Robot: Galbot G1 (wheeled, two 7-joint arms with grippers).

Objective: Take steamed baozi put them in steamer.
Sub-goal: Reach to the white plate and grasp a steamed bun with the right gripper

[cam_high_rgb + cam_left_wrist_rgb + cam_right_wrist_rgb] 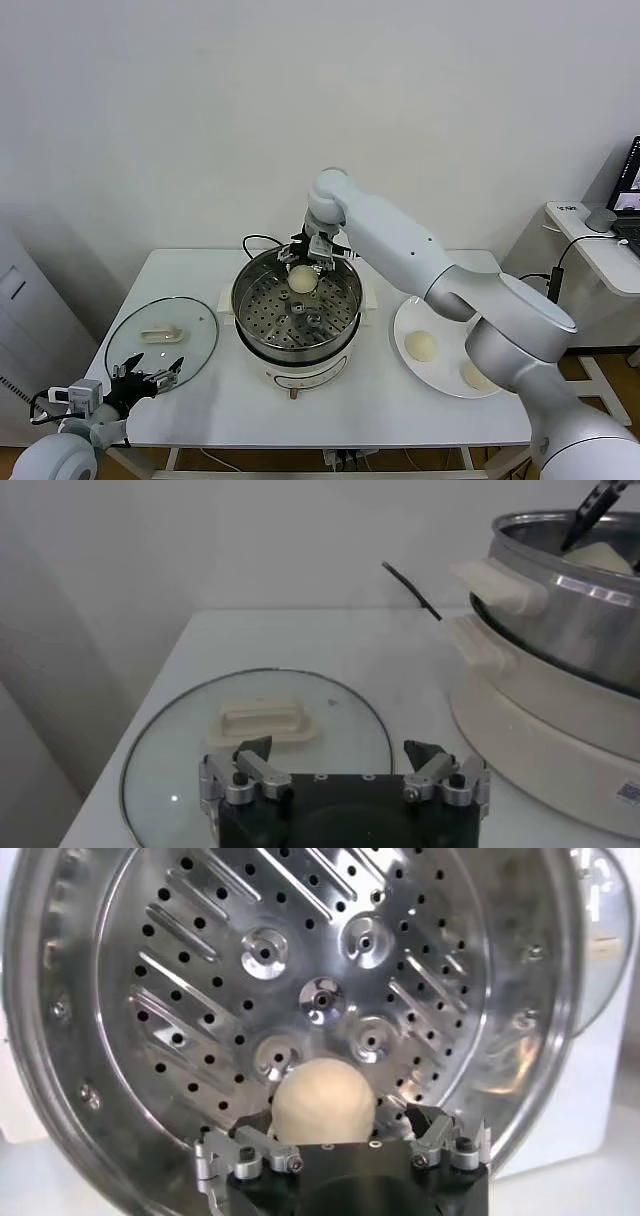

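Observation:
One steamed baozi [302,279] rests on the perforated tray at the far side of the steamer [245,300]. My right gripper [313,255] reaches down into the pot from behind and stands open, its fingers spread to either side of that bun. The right wrist view shows the same baozi [323,1098] between the wide jaws of the right gripper [335,1118], lying on the tray of the steamer [60,1048]. Two more baozi [421,346] [476,376] lie on the white plate [400,325]. My left gripper [150,378] waits open at the table's near left edge.
The glass lid [190,350] with its cream handle lies flat left of the steamer, just beyond the left gripper [340,748], and shows again in the left wrist view [180,740]. A black cord [252,242] runs behind the pot. A side desk with a laptop stands at far right.

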